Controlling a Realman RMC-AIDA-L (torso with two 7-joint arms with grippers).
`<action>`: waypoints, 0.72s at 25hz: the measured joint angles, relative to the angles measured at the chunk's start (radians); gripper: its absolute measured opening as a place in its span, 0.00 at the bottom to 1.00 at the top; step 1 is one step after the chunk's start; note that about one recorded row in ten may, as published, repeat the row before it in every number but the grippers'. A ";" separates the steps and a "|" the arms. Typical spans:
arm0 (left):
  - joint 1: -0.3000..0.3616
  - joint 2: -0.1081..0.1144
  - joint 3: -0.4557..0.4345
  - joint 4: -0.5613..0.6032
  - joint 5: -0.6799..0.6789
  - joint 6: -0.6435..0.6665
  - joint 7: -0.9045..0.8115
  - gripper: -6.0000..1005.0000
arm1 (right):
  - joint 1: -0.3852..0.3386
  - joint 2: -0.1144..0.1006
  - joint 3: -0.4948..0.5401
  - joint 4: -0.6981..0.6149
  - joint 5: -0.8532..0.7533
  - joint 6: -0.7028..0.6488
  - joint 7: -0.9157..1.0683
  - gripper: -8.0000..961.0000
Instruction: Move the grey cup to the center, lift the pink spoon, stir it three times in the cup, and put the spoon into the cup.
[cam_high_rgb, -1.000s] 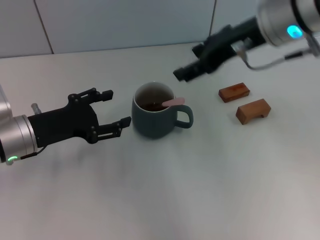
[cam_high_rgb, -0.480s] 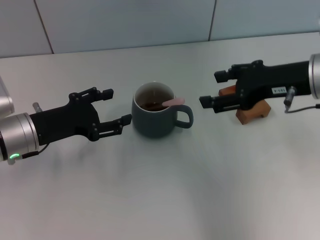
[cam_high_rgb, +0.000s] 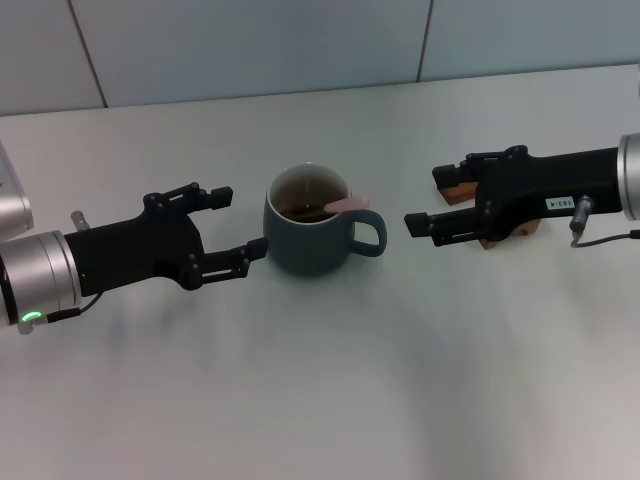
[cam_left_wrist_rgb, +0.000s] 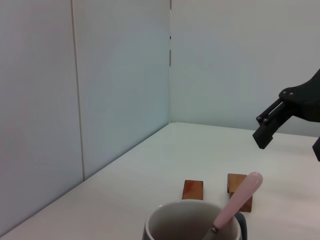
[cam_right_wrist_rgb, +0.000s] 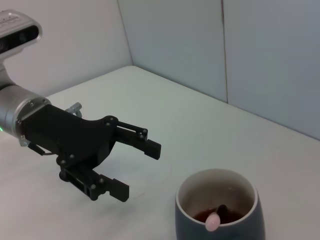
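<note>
The grey cup (cam_high_rgb: 312, 238) stands upright mid-table with its handle toward my right arm and dark liquid inside. The pink spoon (cam_high_rgb: 347, 204) rests in it, pink handle leaning over the rim on the handle side. My left gripper (cam_high_rgb: 240, 222) is open, level with the cup's left side and just short of it. To the right of the cup's handle my right gripper (cam_high_rgb: 428, 198) hangs open and empty, a short gap away. The left wrist view shows the cup (cam_left_wrist_rgb: 175, 220) and spoon (cam_left_wrist_rgb: 240, 197). The right wrist view shows the cup (cam_right_wrist_rgb: 220, 220) and left gripper (cam_right_wrist_rgb: 137, 170).
Two brown wooden blocks (cam_high_rgb: 455, 192) (cam_high_rgb: 512, 231) lie on the white table behind and under my right gripper, partly hidden by it. They also show in the left wrist view, wooden blocks (cam_left_wrist_rgb: 193, 189) beyond the cup. A pale wall (cam_high_rgb: 250, 45) borders the far table edge.
My right arm swung down from high at the back to a spot above the table right of the cup, in front of the blocks. The left gripper drifted slightly. Cup and spoon stayed still.
</note>
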 joint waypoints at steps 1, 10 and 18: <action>0.000 0.000 0.000 0.000 0.000 0.000 -0.001 0.82 | 0.002 0.000 0.001 0.007 0.000 0.001 -0.003 0.86; 0.000 0.000 0.015 0.000 -0.001 -0.001 -0.010 0.82 | 0.004 0.000 0.000 0.018 0.001 0.004 -0.009 0.86; 0.000 0.000 0.015 0.000 -0.001 0.001 -0.011 0.82 | 0.003 0.002 0.000 0.022 0.002 0.006 -0.009 0.86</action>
